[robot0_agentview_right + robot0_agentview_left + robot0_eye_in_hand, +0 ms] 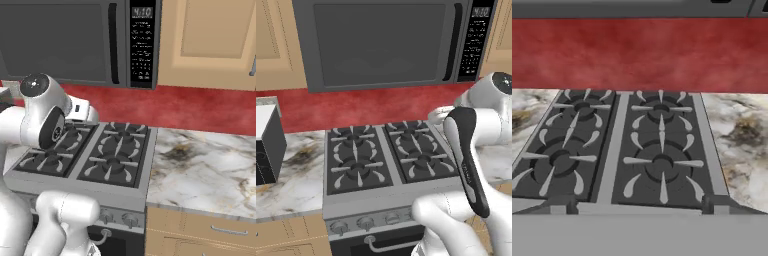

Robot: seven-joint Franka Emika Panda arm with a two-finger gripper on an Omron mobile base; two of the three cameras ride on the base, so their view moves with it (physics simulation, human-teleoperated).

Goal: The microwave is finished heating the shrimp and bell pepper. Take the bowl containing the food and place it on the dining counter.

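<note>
Dark grey microwave (381,42), door closed, mounted above the four-burner stove (383,155); bowl presumably inside, contents not discernible through the window. Bar handle (454,42) beside the keypad (474,42). Claw poised over the stove, facing the red backsplash (640,52); opening cannot be told.

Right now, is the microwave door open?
No, the microwave has its windowed door flush and shut, with the black bar handle against the keypad panel.
</note>
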